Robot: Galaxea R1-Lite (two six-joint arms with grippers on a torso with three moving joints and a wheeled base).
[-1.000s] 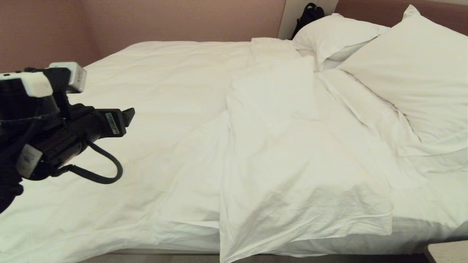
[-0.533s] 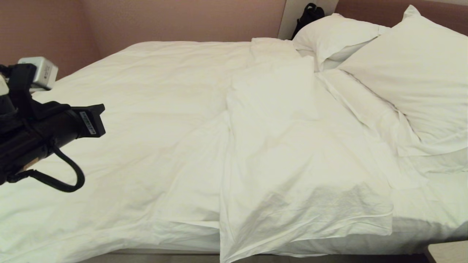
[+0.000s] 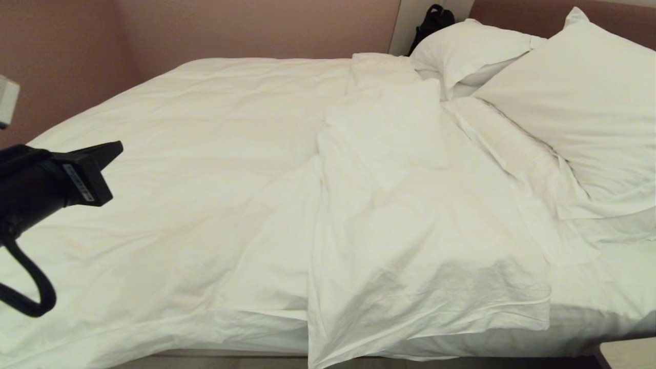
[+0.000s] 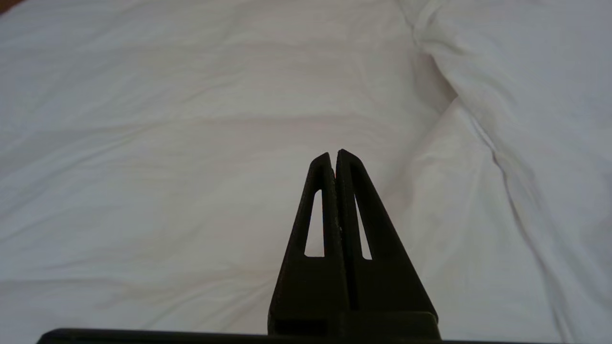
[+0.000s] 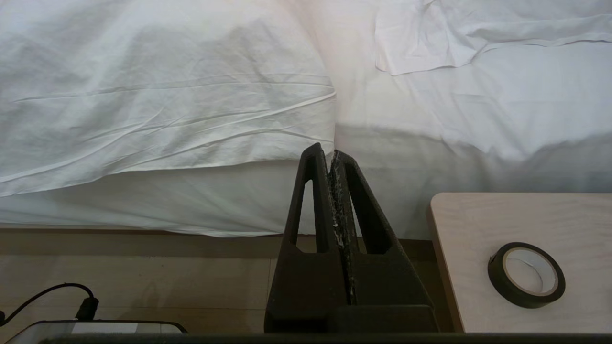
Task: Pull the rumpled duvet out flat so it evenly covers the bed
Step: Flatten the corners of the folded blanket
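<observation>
The duvet (image 3: 215, 169) lies across the bed (image 3: 589, 307), smooth over its left part but doubled back in a thick fold (image 3: 410, 230) that runs from the near edge up toward the 2 pillows (image 3: 574, 102) at the right. Beside that fold, the fitted sheet (image 3: 610, 287) shows bare at the near right corner. The left gripper (image 4: 334, 155) hangs above the flat left stretch of duvet — its jaws pressed together, holding nothing. The right gripper (image 5: 330, 153) sits low by the side of the bed, jaws also closed and empty, pointed at the mattress edge. Near it stands a pale wooden table (image 5: 478, 224) with a roll of dark tape (image 5: 526, 274) on it — and a black cable (image 5: 52, 296) lies on the floor.
</observation>
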